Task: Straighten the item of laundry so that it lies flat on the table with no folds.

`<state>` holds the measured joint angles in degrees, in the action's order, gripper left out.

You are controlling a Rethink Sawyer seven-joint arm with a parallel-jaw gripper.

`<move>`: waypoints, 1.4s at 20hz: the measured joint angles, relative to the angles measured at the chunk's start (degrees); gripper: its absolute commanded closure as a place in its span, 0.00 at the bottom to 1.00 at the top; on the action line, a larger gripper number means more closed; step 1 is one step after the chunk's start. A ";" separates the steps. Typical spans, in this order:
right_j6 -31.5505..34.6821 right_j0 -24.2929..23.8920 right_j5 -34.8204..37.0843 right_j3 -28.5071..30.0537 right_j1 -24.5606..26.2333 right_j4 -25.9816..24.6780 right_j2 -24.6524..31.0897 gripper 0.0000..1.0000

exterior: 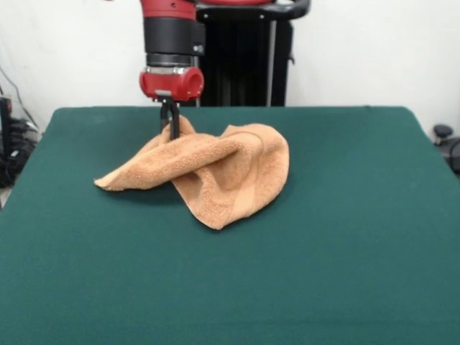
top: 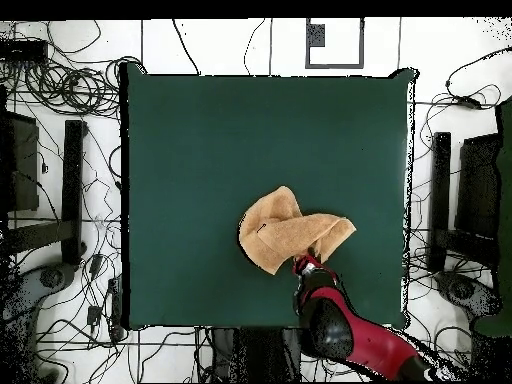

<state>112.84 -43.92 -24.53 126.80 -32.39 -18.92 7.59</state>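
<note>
I see the hand (exterior: 172, 123) pinched shut on the towel (exterior: 208, 172) at its 11 o'clock edge, lifting that part. The rest lies crumpled and folded on the green counter (exterior: 345, 251), just right of centre from overhead.

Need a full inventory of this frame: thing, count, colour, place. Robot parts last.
Terry-cloth towel: 1, light orange-tan, crumpled and folded near the table's middle, one corner raised at the gripper.
Felt-covered table: 1, dark green, under the towel.
Loose cables: many, black, on the white floor around the table.
Robot arm: 1, red and black, reaching over the table edge to the towel.
Gripper: 1, black fingers below a red wrist, at the towel's raised corner; shut on it.
</note>
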 measured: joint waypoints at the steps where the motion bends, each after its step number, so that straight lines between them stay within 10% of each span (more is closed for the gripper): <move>1: 0.00 0.89 0.00 0.00 -0.55 -0.01 -1.04 1.00; 28: 0.00 11.78 11.48 0.01 -10.84 3.49 -7.23 1.00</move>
<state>112.84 -32.15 -13.05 126.80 -43.23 -15.43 0.36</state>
